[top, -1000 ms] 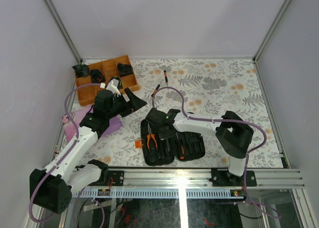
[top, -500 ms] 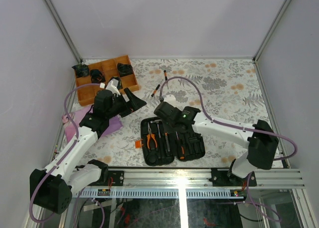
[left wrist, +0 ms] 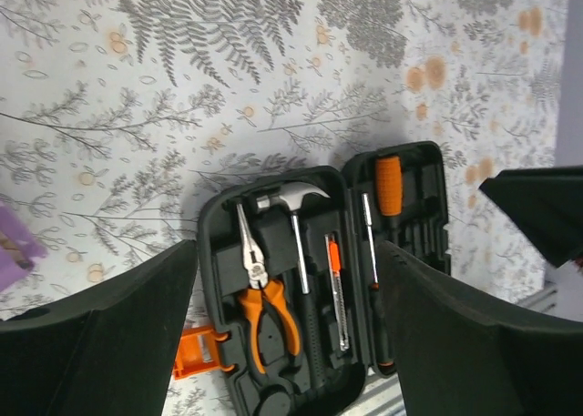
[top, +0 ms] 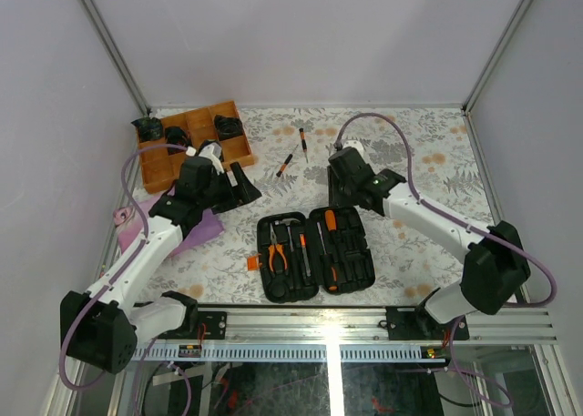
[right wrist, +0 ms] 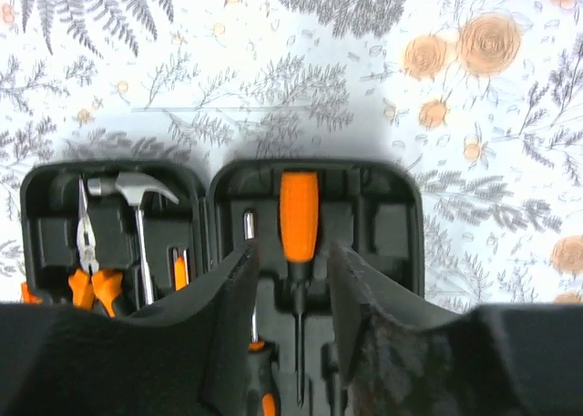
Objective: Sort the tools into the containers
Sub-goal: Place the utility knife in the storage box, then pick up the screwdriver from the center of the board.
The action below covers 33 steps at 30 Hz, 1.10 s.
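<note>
The black tool case [top: 314,252] lies open like a book near the front edge. Its left half holds orange-handled pliers [left wrist: 264,299] and a small hammer [left wrist: 293,200]. An orange-handled screwdriver [right wrist: 299,214] rests in the right half. Two thin orange-and-black drivers [top: 285,165] [top: 302,141] lie loose on the table behind the case. My right gripper [right wrist: 291,263] hovers open above the case's far edge, with the screwdriver showing between its fingers but not held. My left gripper [top: 241,184] is open and empty, up and to the left of the case.
An orange-brown wooden divided tray [top: 202,127] with black items stands at the far left. A purple object [top: 202,227] lies under the left arm. An orange tab [left wrist: 196,354] sticks out of the case's left side. The metal rail runs just in front of the case.
My right gripper opened and drew back from over the case toward the far side. The orange-handled screwdriver now lies in the right half. The left arm shifted slightly.
</note>
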Tool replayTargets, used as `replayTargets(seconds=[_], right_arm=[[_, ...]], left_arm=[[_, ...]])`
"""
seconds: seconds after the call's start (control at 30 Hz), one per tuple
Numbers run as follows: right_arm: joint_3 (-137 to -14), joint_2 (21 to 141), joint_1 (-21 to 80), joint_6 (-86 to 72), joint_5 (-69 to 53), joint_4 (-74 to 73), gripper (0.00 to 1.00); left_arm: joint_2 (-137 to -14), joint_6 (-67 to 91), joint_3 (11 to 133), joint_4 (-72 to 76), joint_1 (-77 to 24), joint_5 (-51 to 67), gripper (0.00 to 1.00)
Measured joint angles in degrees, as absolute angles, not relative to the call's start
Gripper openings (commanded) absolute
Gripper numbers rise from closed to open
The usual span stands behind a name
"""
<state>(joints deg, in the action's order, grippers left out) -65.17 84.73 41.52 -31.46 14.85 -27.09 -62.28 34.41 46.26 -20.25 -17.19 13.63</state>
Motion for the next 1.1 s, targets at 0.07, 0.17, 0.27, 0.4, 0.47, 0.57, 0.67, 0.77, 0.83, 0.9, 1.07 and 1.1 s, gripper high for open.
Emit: replayTargets(seconds=[0.07, 0.17, 0.27, 0.4, 0.47, 0.57, 0.67, 0.77, 0.83, 0.9, 1.07, 1.1], right_arm=[[-66.2, 86.3, 39.1, -29.7, 13.5, -25.9, 0.49], [-70.1, 91.6, 36.1, -27.0, 11.4, -23.7, 0.50], [-76.1, 98.1, 34.0, -24.6, 9.5, -22.0, 0.50], [-83.4, 106.0, 31.9, -21.7, 8.3, -19.5, 0.51], [-87.7, 110.1, 31.1, -20.0, 7.6, -18.8, 0.52], [-92.7, 115.1, 30.5, -17.8, 6.8, -18.3, 0.52], [-99.4, 120.9, 30.0, -15.9, 6.3, -18.8, 0.52], [-106.2, 126.4, 29.7, -14.4, 5.9, -19.9, 0.52], [-110.6, 129.9, 29.5, -13.4, 5.8, -20.9, 0.52], [-115.7, 133.9, 29.2, -12.5, 5.8, -22.4, 0.52], [-124.5, 142.1, 28.5, -10.9, 5.1, -24.7, 0.51], [-125.4, 143.4, 28.3, -10.8, 4.9, -24.9, 0.51]], left_arm=[[-63.3, 32.5, 48.1, -22.4, -17.2, 12.6, 0.78], [-63.3, 29.9, 50.2, -24.7, -17.2, 11.0, 0.81], [-62.4, 28.4, 50.6, -26.3, -17.2, 9.5, 0.83], [-61.8, 27.3, 50.4, -27.6, -17.2, 7.7, 0.86], [-61.5, 27.0, 50.3, -28.2, -17.2, 7.0, 0.87], [-60.8, 26.7, 50.2, -28.8, -17.2, 5.8, 0.89], [-60.2, 26.0, 50.2, -29.2, -17.2, 4.4, 0.89], [-60.1, 25.3, 50.0, -29.3, -17.2, 3.4, 0.89], [-60.1, 24.8, 49.8, -29.5, -17.2, 3.1, 0.89], [-60.1, 24.6, 49.6, -29.7, -17.2, 2.9, 0.89], [-60.1, 24.5, 49.6, -29.8, -17.2, 2.6, 0.89], [-60.1, 24.5, 49.6, -29.8, -17.2, 2.6, 0.89]])
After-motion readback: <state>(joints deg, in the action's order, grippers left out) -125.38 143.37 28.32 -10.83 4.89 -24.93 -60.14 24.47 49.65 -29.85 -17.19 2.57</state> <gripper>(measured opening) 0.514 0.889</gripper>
